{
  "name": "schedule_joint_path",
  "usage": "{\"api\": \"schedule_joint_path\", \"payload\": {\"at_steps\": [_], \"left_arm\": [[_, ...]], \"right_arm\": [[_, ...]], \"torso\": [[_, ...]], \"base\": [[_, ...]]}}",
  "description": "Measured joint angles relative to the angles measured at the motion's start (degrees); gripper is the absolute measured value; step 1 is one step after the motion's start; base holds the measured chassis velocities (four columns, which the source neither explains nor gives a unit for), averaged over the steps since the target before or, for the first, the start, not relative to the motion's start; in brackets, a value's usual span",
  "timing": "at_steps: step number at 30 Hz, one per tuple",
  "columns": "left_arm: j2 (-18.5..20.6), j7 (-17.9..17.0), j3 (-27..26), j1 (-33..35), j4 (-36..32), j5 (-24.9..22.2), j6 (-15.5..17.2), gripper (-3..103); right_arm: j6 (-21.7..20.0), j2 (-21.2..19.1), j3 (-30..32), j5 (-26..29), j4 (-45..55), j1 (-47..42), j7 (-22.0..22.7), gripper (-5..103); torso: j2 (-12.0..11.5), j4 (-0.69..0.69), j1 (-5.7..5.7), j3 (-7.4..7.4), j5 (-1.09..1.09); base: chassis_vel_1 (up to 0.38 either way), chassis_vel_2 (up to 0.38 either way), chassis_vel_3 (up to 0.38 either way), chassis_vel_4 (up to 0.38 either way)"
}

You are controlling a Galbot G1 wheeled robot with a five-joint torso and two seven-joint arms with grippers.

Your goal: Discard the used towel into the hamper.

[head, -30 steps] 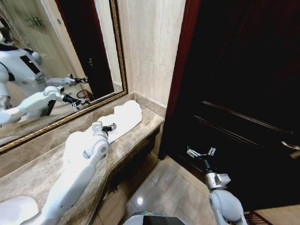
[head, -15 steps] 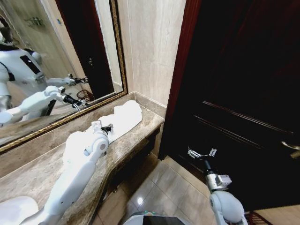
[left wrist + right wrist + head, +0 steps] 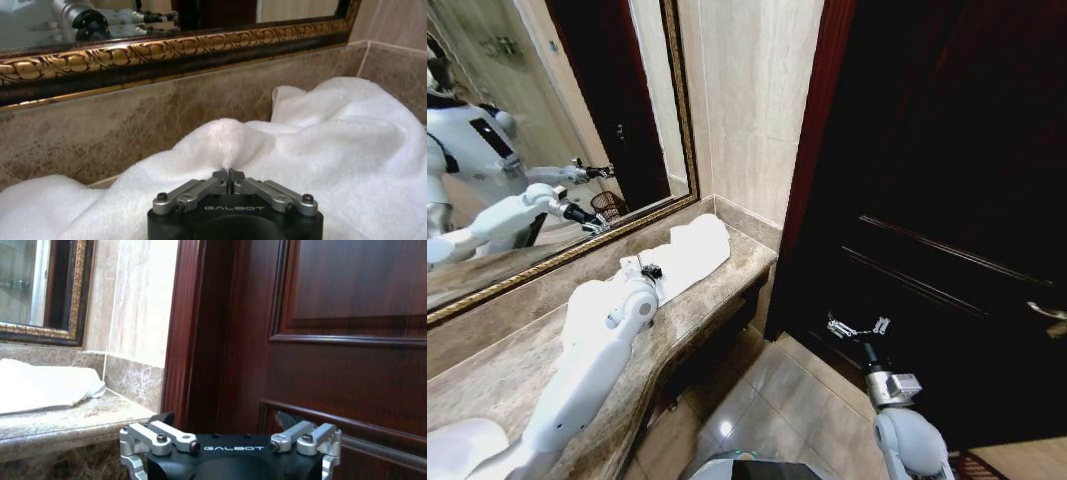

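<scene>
1. Change since a second ago: the left gripper has closed. Earlier head pictures show its fingers spread over the cloth; now they are drawn in on it. The left arm has barely shifted, and the right arm is where it was.
2. Left gripper state: jaws together, clamped on a raised pinch of the towel. The left wrist view shows a small peak of white terry standing up right at the fingertips.
3. Meaning for the task: the grasp looks made, so the pick-up step seems done. Lift and carry are not yet done. The pinch is thin, so it might slip when the cloth takes weight; that is a guess.
4. Towel location: lying on the marble counter, left of the door and near the far wall corner, just below the gilt-framed mirror. Most of it rests flat on the counter.
5. Right gripper: fingers apart, holding nothing, parked low on the right in front of the dark wood door, well apart from the towel.
6. Hamper: a small reddish basket appears as a reflection in the mirror; I cannot tell where it stands in the room.
</scene>
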Motion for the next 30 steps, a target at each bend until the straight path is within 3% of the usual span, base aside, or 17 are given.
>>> {"api": "schedule_joint_path", "payload": {"at_steps": [4, 12, 30], "left_arm": [[0.24, 0.22, 0.00, -0.05, -0.12, 0.00, -0.11, 0], [1.49, 4.38, -0.26, 0.91, -0.81, 3.63, -2.15, 0], [3.46, 5.45, -1.75, 2.58, -3.56, 4.07, -2.53, 0]], "right_arm": [[0.12, 0.00, 0.08, 0.01, 0.01, -0.09, 0.00, 100], [0.23, 0.12, 0.09, 0.02, 0.16, -0.15, 0.00, 100], [0.34, 0.10, 0.21, 0.25, 0.82, -0.38, 0.03, 100]], "torso": [[0.00, 0.00, 0.00, 0.00, 0.00], [0.42, 0.00, 0.21, 0.18, 0.00], [6.48, 0.00, 2.95, 3.52, 0.00]], "base": [[0.000, 0.000, 0.000, 0.000], [0.000, 0.000, 0.000, 0.000], [0.000, 0.000, 0.000, 0.000]]}}
